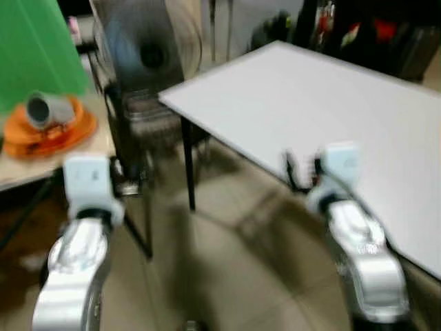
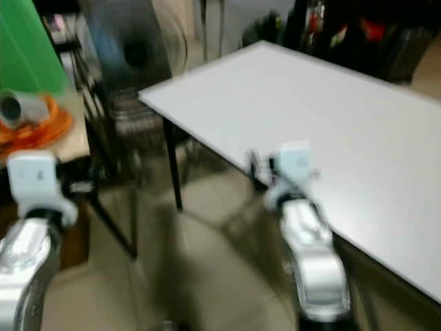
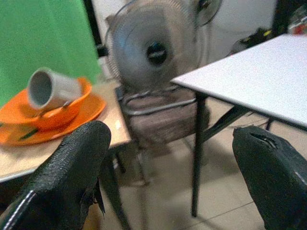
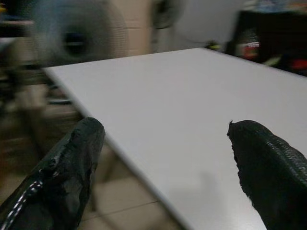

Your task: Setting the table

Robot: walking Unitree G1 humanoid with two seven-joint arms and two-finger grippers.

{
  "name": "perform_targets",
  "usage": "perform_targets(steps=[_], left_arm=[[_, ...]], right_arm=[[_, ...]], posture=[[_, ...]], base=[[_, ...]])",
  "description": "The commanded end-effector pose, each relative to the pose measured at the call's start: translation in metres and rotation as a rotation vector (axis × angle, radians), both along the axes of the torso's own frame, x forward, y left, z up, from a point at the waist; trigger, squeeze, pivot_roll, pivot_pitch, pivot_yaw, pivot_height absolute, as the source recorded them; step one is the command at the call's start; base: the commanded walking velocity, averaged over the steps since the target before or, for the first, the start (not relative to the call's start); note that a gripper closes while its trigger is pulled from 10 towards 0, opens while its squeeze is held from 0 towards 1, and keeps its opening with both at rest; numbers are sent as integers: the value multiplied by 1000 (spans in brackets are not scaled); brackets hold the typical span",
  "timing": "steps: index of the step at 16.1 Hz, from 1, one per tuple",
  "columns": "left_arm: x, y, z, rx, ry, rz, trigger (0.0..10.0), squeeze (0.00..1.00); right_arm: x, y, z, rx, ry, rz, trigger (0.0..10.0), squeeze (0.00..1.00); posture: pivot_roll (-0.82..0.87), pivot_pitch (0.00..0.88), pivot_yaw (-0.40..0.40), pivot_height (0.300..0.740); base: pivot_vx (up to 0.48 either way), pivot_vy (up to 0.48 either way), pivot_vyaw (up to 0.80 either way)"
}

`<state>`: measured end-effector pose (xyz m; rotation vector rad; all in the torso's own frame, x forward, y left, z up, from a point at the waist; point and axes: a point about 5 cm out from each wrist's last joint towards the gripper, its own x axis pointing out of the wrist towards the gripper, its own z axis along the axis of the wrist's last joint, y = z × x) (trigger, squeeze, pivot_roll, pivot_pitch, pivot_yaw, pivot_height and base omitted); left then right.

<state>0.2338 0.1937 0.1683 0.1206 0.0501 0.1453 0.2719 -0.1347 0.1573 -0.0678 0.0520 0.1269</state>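
On a wooden side table (image 1: 48, 164) at my left stands an orange plate (image 1: 52, 134) with an orange bowl (image 3: 53, 115) on it. A grey mug (image 1: 48, 109) lies tipped on its side in the bowl. A white table (image 1: 331, 117) stretches across the right. My left gripper (image 3: 168, 177) is open, held short of the side table's edge, with nothing between its fingers. My right gripper (image 4: 165, 167) is open too, hovering at the near edge of the white table. The eye views are blurred.
A grey standing fan (image 1: 148, 48) and a dark chair (image 1: 148, 121) stand between the two tables. A green screen (image 1: 34, 48) rises behind the side table. Dark clutter (image 1: 372, 31) lines the back wall. Tiled floor (image 1: 227, 262) lies below.
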Motion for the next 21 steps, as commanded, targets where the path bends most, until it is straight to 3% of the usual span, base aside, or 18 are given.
perform_targets(steps=[1, 5, 6, 7, 11, 15, 17, 21], left_arm=[[0, -2, 1, -3, -3, -13, 10000, 0], [-2, -1, 0, -8, 1, -2, 10000, 0], [-2, -1, 0, -8, 2, -2, 10000, 0], [-2, -1, -1, -8, 2, -1, 10000, 0], [-3, 1, 0, -6, 2, 12, 10000, 0], [-4, 0, -7, 37, 73, -6, 10000, 0], [-4, 0, -2, -8, 38, -9, 10000, 0], [2, -1, 15, -8, -8, -37, 10000, 0]], right_arm=[[0, -5, 0, -8, 14, -5, 10000, 1000], [-1, 0, 1, 32, 23, 37, 10000, 1000], [-1, 0, 1, 35, 24, 40, 10000, 667], [-1, 1, 2, 35, 30, 47, 10000, 0], [0, 1, 0, 41, 71, 42, 10000, 0], [-2, 13, 3, 77, 58, 115, 10000, 0], [-1, 17, 3, 103, 60, 138, 10000, 0], [3, 24, 5, 116, 49, 170, 10000, 0]], posture=[[-87, 0, 22, 740], [-87, 10, 14, 740], [-86, 10, 10, 740], [-86, 11, 7, 740], [-76, 10, 15, 740], [-56, 10, 32, 740], [-47, 13, 34, 740], [-31, 13, 43, 740]], base=[[0, 307, 0], [0, 301, 0], [0, 296, 0], [0, 296, 0], [0, 287, 0], [0, 0, 0], [144, 0, 0], [320, 0, 523]])
